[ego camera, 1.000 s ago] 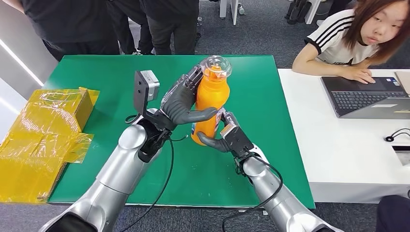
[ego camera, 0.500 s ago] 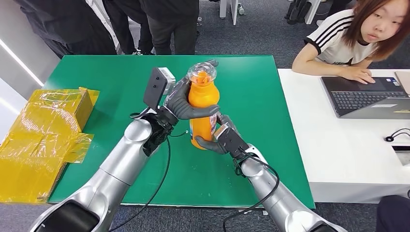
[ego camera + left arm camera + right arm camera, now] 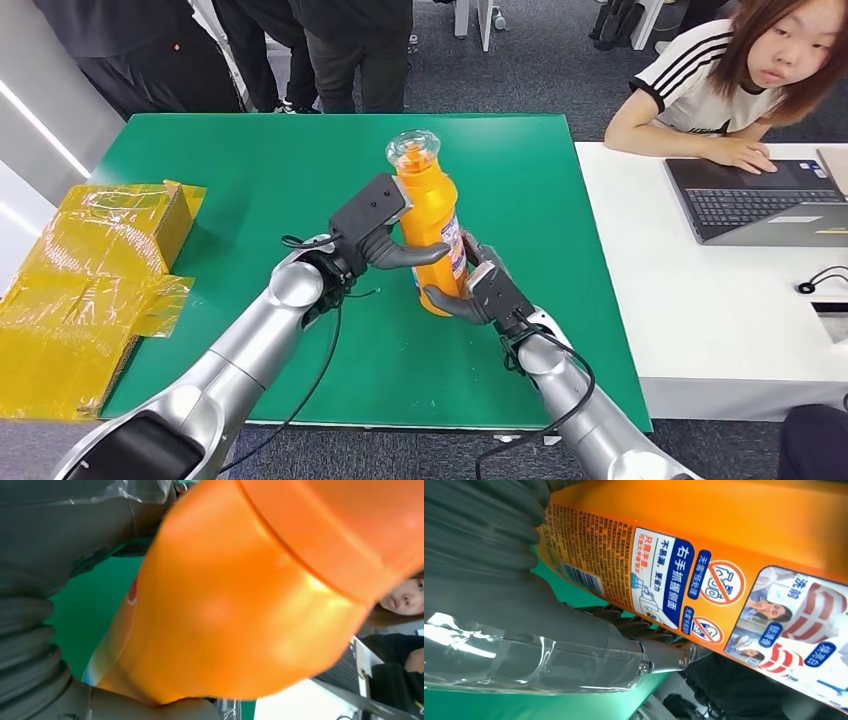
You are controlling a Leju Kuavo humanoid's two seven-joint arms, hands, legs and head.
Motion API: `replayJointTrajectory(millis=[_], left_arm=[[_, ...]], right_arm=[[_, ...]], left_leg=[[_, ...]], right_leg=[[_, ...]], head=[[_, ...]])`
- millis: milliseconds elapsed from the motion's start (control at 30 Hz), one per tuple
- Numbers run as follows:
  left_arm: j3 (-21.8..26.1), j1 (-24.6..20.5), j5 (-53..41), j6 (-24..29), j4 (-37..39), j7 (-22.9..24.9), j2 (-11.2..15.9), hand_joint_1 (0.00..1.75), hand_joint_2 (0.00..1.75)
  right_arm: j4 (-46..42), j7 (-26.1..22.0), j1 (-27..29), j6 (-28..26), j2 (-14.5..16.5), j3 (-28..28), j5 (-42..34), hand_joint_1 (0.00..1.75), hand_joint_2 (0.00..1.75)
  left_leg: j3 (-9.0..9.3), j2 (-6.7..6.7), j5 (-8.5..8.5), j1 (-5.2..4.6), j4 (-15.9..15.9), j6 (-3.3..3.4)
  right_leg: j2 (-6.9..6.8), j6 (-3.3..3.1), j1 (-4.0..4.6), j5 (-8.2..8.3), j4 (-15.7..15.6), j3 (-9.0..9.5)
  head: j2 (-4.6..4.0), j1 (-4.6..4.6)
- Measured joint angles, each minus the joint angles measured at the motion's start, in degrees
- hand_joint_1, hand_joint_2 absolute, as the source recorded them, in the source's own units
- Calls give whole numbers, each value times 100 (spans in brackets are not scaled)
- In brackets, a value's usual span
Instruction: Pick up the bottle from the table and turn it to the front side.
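Note:
An orange bottle [image 3: 428, 215] with a clear cap is held upright, slightly tilted, above the green table [image 3: 250, 170]. My left hand [image 3: 385, 240] grips its middle from the left, thumb across the front. My right hand [image 3: 475, 290] holds its lower part from the right. The left wrist view is close on the orange bottle [image 3: 240, 600] against the grey thumb. In the right wrist view the bottle's printed label [image 3: 704, 580] with warning icons lies against my right hand [image 3: 524, 630].
Crumpled yellow plastic wrapping [image 3: 90, 280] lies at the table's left edge. A white table [image 3: 700, 310] to the right carries a laptop [image 3: 760, 200], with a seated person [image 3: 740, 70] at it. More people [image 3: 300, 50] stand behind the green table.
Both hands have shifted the bottle slightly right and lower. My left wrist has rotated, its camera mount swinging down and right; the bottle has turned in the hands.

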Motion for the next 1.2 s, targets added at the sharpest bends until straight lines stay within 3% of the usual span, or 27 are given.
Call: replayJointTrajectory(millis=[267, 400, 600, 633, 767, 800, 900, 1000, 1100, 1200], left_arm=[[4, 66, 594, -450, -132, 158, 20, 175, 175], [29, 75, 1203, -767, -168, 223, 41, 175, 175], [45, 142, 1565, -939, -202, 186, 33, 175, 175], [46, 148, 1570, -943, -205, 185, 31, 175, 175], [46, 157, 1580, -946, -213, 165, 15, 175, 175], [47, 157, 1546, -918, -221, 136, 13, 175, 175], [44, 150, 880, -272, -333, -169, 25, 175, 175], [40, 72, -634, 1164, -549, -449, 153, 175, 175], [41, -104, -2374, 2491, -782, -473, 479, 175, 175], [97, -405, -3902, 3325, -945, -471, 951, 175, 175]], right_arm=[[-291, 48, 164, 15, -84, -68, 14, 175, 175], [-442, 44, 236, 16, -112, -100, 14, 150, 175], [-630, 23, 363, -16, -143, -178, 58, 150, 175], [-647, 23, 376, -16, -145, -186, 63, 144, 175], [-703, 20, 416, -16, -157, -200, 70, 3, 175], [-721, 16, 433, -17, -162, -206, 74, 0, 175], [-838, 27, 552, -53, -220, -275, 95, 0, 175], [-1079, 51, 754, -97, -341, -382, 105, 0, 175], [-1425, 73, 964, -102, -518, -505, 85, 0, 175], [-1939, 80, 1296, -107, -669, -644, 91, 0, 175]], left_leg=[[1, 0, 0, 1, 0, 0], [2, 0, 0, 1, 0, 0], [1, 1, 0, 0, 0, 0], [1, 0, 0, 0, 0, 0], [2, 0, 0, 0, 0, 0], [2, 0, 0, 0, 1, 0], [1, -1, 0, 1, 1, 0], [0, 0, 0, 0, 0, 0], [1, 2, 0, 2, 0, 0], [3, 2, 0, 3, -2, -1]], right_leg=[[0, 0, 0, 0, 1, 0], [1, 0, 0, 0, 0, 0], [2, 0, 0, 0, -1, -1], [2, 0, 0, 0, -2, -1], [2, 0, 0, 0, -1, -1], [2, 0, 0, 0, -1, -1], [-1, 0, 0, 0, -1, 0], [1, 0, 0, 0, 1, 0], [3, -1, 1, 1, 2, -1], [3, -1, 2, 0, 3, -1]], head=[[0, -1], [0, 0], [0, 0], [0, 1], [0, 0], [0, 0], [0, 0], [0, 0], [0, 1], [0, -1]])
